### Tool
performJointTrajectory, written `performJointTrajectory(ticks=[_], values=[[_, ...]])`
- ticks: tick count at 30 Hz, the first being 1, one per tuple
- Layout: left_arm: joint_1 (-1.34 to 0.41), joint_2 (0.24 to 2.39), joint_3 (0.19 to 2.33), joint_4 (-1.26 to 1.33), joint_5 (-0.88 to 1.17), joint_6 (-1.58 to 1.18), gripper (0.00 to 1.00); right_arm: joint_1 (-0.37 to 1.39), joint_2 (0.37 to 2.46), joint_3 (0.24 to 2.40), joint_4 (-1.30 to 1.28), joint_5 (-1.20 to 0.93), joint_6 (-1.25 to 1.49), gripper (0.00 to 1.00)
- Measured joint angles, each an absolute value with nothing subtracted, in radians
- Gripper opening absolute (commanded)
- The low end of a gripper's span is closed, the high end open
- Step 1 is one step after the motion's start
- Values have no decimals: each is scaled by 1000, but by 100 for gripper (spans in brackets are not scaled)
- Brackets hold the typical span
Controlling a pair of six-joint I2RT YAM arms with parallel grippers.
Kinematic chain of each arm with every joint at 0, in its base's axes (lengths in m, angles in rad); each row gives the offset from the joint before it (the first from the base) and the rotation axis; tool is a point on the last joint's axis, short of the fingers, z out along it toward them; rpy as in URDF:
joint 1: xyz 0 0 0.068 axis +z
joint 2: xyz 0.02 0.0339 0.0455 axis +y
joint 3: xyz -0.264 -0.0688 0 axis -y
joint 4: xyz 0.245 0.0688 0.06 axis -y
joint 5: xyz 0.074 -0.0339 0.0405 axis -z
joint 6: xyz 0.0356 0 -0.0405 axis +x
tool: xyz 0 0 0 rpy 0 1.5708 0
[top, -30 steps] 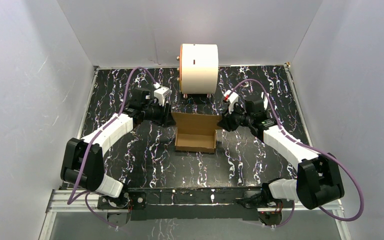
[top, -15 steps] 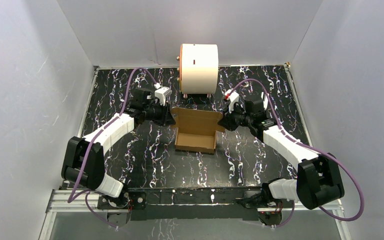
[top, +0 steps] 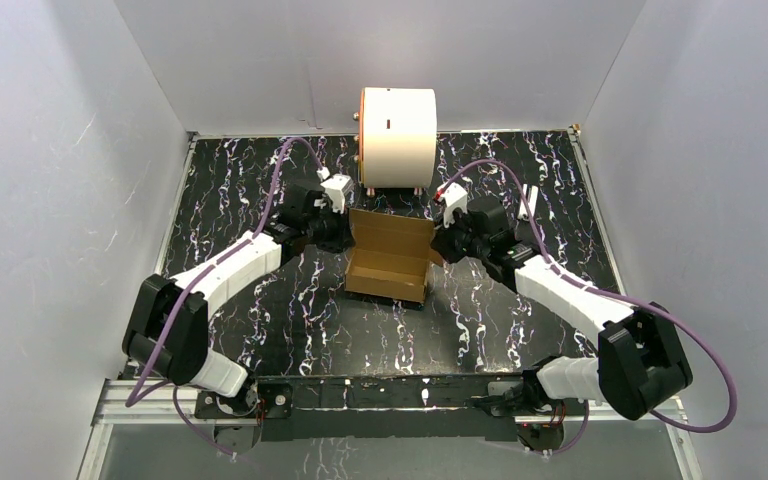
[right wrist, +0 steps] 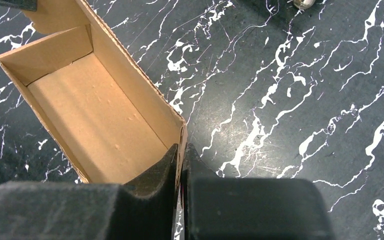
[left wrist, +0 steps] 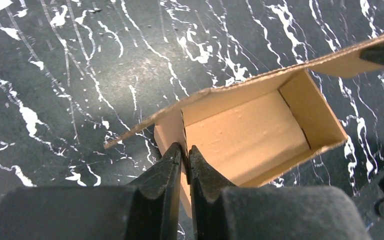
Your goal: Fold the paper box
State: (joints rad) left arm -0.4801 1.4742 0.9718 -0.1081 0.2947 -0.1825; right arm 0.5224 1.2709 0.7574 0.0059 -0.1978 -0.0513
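Black marbled table (top: pixel 460 320), white cylinder (top: pixel 398 135) at the back, brown paper box (top: pixel 388 262) at the centre just in front of it.
Within the last second I had brought both arms inward: my left hand (left wrist: pixel 185 150) pinched the box's left wall and my right hand (right wrist: pixel 180 150) its right wall. The box had shifted slightly towards the cylinder. I judged the tray formed and the lid flap unfolded. I couldn't tell whether the box was lifted.

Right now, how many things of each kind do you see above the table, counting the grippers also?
brown cardboard box: 1
white cylinder with orange rim: 1
grippers: 2 (left gripper, right gripper, each pinching a wall of the box)
white object at the back right: 1
Total: 5
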Motion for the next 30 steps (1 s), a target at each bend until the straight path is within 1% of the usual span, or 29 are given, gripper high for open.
performJointTrajectory(ticks=[2, 5, 9, 15, 17, 19, 24, 27, 30], values=[[-497, 1469, 972, -107, 235, -207, 4, 545, 1271, 757, 8, -158, -28, 21], [-511, 1453, 970, -105, 174, -242, 0, 563, 1271, 757, 16, -134, 2, 33], [-524, 1407, 947, -104, 106, -275, 0, 576, 1267, 757, 25, -116, 10, 46], [-527, 1366, 935, -107, 48, -297, 0, 570, 1221, 747, 25, -92, -6, 48], [-527, 1364, 935, -110, 32, -300, 0, 563, 1196, 733, 24, -92, -11, 46], [-527, 1364, 934, -114, 18, -303, 0, 556, 1183, 723, 24, -92, -15, 41], [-527, 1363, 926, -121, 3, -312, 0, 549, 1186, 722, 25, -113, -18, 21], [-527, 1363, 926, -121, -2, -325, 0, 549, 1197, 722, 30, -134, -2, 14], [-527, 1363, 925, -121, -5, -349, 0, 549, 1227, 722, 43, -156, 34, 11]])
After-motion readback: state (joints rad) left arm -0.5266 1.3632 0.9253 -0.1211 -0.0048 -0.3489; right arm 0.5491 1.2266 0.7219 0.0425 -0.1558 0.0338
